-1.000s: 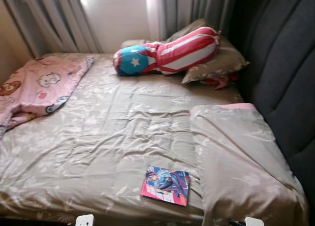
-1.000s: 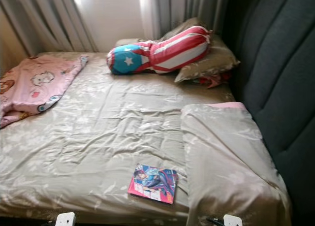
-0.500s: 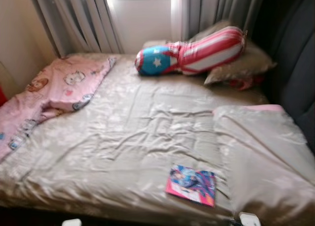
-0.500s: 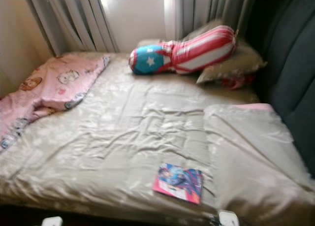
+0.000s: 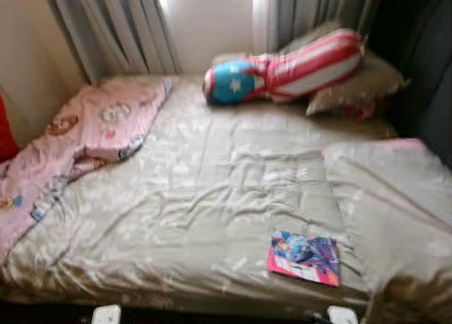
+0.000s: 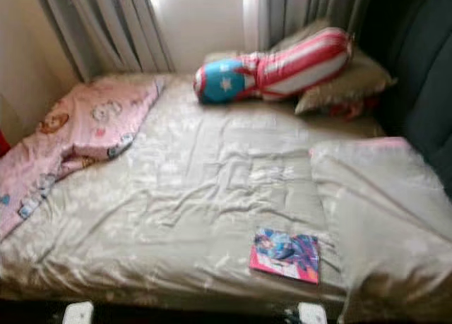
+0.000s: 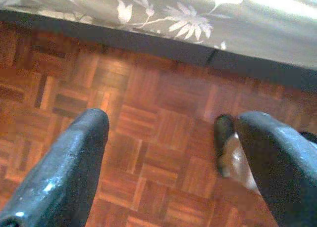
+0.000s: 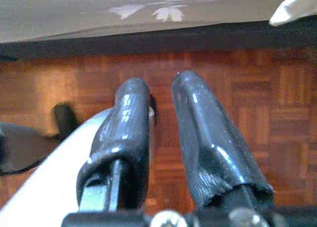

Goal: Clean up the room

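Comic book (image 5: 304, 257), glossy pink and blue, lies flat near the bed's (image 5: 212, 197) front edge, beside a folded beige blanket (image 5: 395, 211). Both arms hang over parquet floor (image 7: 148, 138): left gripper (image 7: 173, 158) spread wide, right gripper (image 8: 161, 138) nearly closed, empty. Farther back, a pink cartoon blanket (image 5: 85, 133); farthest, a star-and-stripes bolster (image 5: 282, 70).

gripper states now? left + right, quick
Left gripper: open, fingers wide apart, holding nothing, over the wooden floor.
Right gripper: nearly closed, a narrow gap between the fingers, nothing between them, also over the floor.
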### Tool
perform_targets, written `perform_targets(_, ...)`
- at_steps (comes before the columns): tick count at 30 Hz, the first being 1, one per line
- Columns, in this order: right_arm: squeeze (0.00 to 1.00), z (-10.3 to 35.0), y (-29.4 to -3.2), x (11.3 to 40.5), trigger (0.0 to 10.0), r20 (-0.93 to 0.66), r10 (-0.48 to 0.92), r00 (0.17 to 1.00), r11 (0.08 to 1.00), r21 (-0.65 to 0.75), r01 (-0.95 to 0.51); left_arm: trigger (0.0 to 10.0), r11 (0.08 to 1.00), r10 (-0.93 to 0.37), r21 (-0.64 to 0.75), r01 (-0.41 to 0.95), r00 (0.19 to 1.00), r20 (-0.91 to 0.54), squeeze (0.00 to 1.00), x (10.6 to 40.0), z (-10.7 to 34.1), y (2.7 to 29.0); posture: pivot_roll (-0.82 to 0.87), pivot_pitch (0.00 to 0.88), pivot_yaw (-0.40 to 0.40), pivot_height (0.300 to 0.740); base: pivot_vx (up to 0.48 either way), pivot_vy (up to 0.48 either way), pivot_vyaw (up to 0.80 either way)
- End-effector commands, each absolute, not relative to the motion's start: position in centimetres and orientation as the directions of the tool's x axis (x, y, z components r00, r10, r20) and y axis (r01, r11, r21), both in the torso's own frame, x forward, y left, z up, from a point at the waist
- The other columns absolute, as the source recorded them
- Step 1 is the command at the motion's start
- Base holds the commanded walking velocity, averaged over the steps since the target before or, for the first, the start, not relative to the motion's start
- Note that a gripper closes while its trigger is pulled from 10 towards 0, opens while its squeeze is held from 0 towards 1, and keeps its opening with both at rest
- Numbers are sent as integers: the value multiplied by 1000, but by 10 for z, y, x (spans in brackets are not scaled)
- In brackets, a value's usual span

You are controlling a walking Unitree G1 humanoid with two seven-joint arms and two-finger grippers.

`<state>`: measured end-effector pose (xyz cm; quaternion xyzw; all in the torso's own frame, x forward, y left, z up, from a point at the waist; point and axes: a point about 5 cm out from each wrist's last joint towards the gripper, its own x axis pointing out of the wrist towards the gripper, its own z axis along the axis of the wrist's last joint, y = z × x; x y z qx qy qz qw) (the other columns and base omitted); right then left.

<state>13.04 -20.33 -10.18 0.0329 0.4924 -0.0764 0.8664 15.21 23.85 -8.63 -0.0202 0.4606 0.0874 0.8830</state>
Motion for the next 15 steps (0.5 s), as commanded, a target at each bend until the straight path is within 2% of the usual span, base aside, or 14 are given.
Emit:
perform_targets(1,0,-101,-195,137,10000,-852,-79,517,989,-1,149,10000,982,157,70,-178,545,-823,0,148,-86,246,-87,0,61,740,0,356,0)
perform_targets(15,0,-101,-197,136,10000,-854,-71,516,991,-1,136,10000,979,161,61,-195,553,-817,0,149,-86,245,-48,0,36,740,0,342,0)
